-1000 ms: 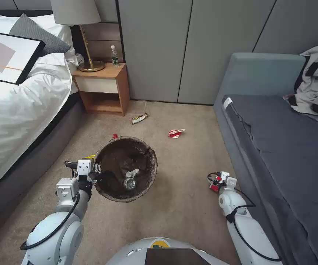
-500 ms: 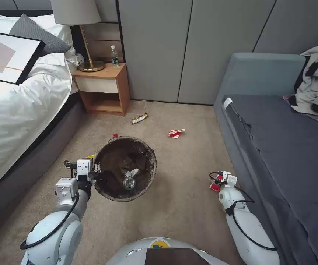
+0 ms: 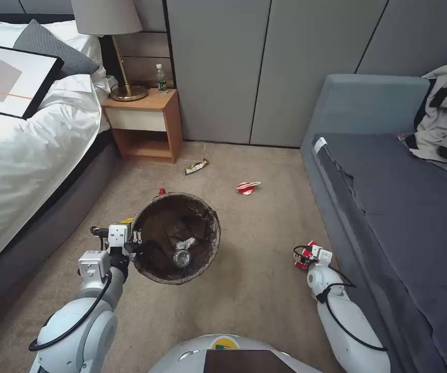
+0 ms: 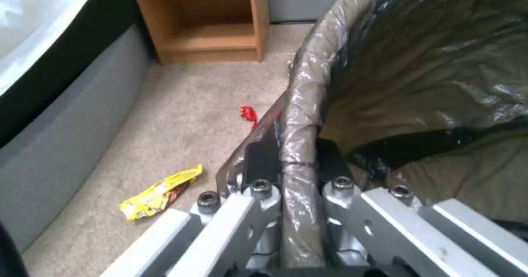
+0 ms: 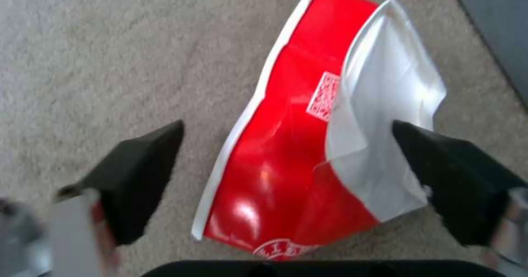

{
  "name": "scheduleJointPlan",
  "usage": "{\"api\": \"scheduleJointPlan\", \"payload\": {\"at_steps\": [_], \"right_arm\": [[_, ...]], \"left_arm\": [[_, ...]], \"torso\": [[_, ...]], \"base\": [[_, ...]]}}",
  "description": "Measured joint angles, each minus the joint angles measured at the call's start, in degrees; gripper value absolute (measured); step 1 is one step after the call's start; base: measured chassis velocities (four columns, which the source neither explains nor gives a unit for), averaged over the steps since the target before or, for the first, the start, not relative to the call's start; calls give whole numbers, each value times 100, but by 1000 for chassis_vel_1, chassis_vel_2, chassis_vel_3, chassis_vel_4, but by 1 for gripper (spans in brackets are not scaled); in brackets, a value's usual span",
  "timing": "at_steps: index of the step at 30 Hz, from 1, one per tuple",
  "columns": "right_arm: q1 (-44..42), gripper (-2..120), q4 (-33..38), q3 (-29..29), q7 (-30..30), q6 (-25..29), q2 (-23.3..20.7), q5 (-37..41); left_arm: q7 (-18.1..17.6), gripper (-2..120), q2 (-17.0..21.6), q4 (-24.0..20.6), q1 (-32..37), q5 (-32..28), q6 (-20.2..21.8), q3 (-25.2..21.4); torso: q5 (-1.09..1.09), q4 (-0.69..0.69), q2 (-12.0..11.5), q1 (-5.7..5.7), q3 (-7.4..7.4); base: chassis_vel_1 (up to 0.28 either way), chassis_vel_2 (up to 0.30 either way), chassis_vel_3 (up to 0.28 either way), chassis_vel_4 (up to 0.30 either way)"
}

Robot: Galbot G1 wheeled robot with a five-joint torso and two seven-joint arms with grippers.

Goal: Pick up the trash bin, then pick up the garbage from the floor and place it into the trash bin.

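- The crushed red-and-white paper cup (image 5: 324, 145) lies flat on the carpet (image 3: 254, 290) at the right of the scene, close beside the grey sofa (image 3: 389, 207), directly under the right gripper (image 5: 288, 178).
- In the right wrist view the right gripper's two black fingertips (image 5: 137, 178) are spread wide, one on each side of the cup, with the cup between them; neither pad clearly touches it, and the gripper holds nothing.
- In the head view the right gripper (image 3: 306, 255) sits low over the same cup, at the near right of the floor.
- The trash bin (image 3: 153, 261), lined with a dark bag, is at the centre left of the scene, tilted with its mouth facing up toward the head camera.
- The left gripper (image 4: 291, 161) is clenched on the bin's near-left rim: one finger lies outside the wall, the other inside, with the bag-wrapped rim pinched between them.
- Inside the bin lie a clear plastic bottle (image 3: 182, 257) and a piece of crumpled white paper (image 3: 186, 243).
- On the carpet left of the bin, near the bed base, lies a yellow snack wrapper (image 4: 159, 192); a small red scrap (image 4: 248, 114) lies farther off.
- Beyond the bin, a second crushed cup (image 3: 247, 187) and another wrapper (image 3: 196, 166) lie on the floor toward the wooden nightstand (image 3: 145, 124).
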Motion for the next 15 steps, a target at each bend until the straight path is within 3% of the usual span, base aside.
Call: {"api": "scheduleJointPlan", "payload": {"at_steps": [15], "right_arm": [[-39, 34, 1, -26, 1, -5, 25, -4]], "left_arm": [[23, 3, 6, 1, -5, 9, -16, -3]], "torso": [[0, 0, 0, 0, 0]], "base": [[0, 0, 0, 0]]}}
